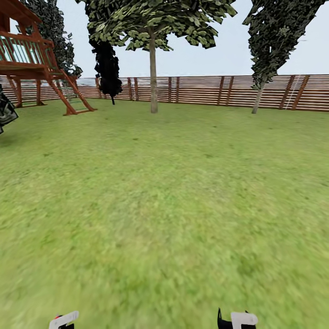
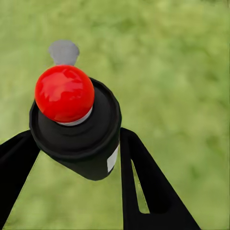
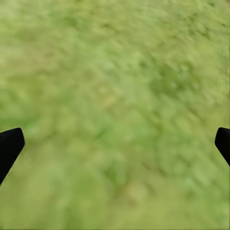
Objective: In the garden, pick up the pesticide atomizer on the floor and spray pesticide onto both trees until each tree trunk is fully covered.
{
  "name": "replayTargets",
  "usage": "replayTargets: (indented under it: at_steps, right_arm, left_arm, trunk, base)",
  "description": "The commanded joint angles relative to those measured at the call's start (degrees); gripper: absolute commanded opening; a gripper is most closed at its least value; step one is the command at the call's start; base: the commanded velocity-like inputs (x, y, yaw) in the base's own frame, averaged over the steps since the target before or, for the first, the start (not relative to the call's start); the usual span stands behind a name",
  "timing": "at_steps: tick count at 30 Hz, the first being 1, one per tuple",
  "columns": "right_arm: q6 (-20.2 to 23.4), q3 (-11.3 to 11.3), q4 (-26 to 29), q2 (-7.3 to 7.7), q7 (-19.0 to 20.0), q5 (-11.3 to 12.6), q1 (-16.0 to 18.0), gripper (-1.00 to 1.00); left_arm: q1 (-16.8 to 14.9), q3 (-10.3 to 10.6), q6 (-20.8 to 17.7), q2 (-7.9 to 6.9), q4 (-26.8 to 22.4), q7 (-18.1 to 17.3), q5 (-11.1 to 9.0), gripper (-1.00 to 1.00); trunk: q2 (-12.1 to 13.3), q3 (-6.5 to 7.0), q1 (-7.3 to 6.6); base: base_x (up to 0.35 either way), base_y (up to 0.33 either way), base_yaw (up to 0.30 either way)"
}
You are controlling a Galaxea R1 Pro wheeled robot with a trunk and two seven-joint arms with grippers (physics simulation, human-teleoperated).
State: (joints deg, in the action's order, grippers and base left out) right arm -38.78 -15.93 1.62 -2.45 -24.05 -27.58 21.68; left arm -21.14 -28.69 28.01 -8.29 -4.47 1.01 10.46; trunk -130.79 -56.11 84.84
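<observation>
Left tool (image 2: 76,143) grips pesticide atomizer (image 2: 72,124) — body mostly hidden; right tool (image 3: 115,143) seemingly spread.

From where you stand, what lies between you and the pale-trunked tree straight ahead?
In the head view, only open lawn lies up to the tree trunk before the fence. The left gripper holds the atomizer.
</observation>
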Motion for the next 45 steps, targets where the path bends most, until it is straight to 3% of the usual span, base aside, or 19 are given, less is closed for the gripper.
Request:
replayTargets:
  at_steps: [1, 45]
  right_arm:
    - [-0.1, -0.3, 0.0, -0.01, -0.4, -0.6, 0.0, 1.00]
    - [-0.1, -0.3, 0.0, -0.01, -0.4, -0.6, 0.0, 1.00]
  left_arm:
    - [0.0, -0.4, 0.2, 0.01, 0.1, 0.1, 0.6, -1.00]
    - [0.0, -0.3, 0.2, 0.03, 0.1, 0.1, 0.6, -1.00]
  trunk:
    - [0.0, -0.05, 0.03]
    - [0.0, -0.05, 0.03]
  base:
    - [0.339, 0.120, 0.000]
    - [0.338, 0.120, 0.000]
